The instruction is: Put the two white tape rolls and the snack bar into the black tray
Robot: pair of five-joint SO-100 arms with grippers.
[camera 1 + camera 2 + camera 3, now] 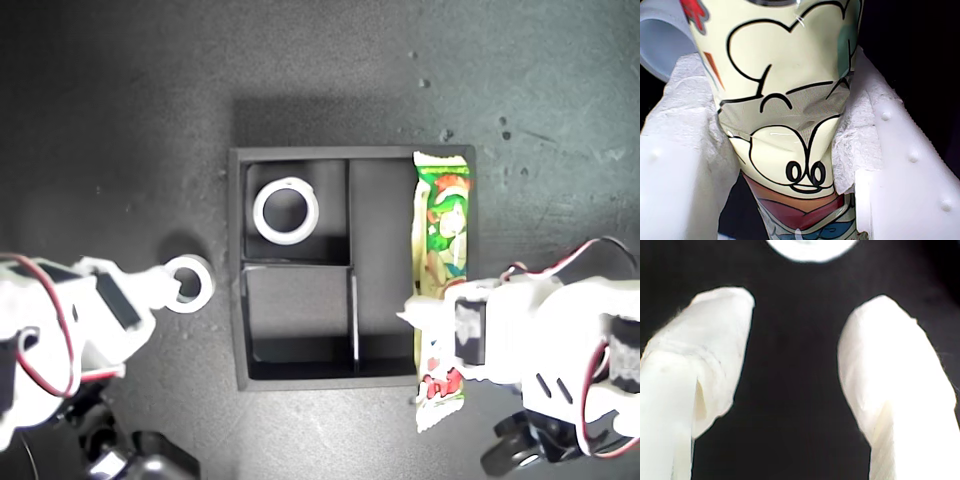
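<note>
The black tray [236, 300] sits mid-table. One white tape roll [286, 212] lies in its far small compartment on the exterior view's left. The other tape roll [188, 282] [810, 247] lies on the table just outside the tray's wall on that same side, right at the tip of my second gripper [160, 290] [800, 340], which is open with nothing between its fingers. My first gripper [440, 325] [785, 115] is shut on the snack bar [444, 235] [790, 75]. The bar runs along the tray's wall on the exterior view's right, and its near end overhangs the front wall.
The table is dark and speckled. Both arm bodies [560, 360] fill the near corners of the exterior view, with red wires looping over them. The tray's near small compartment [295, 320] holds nothing.
</note>
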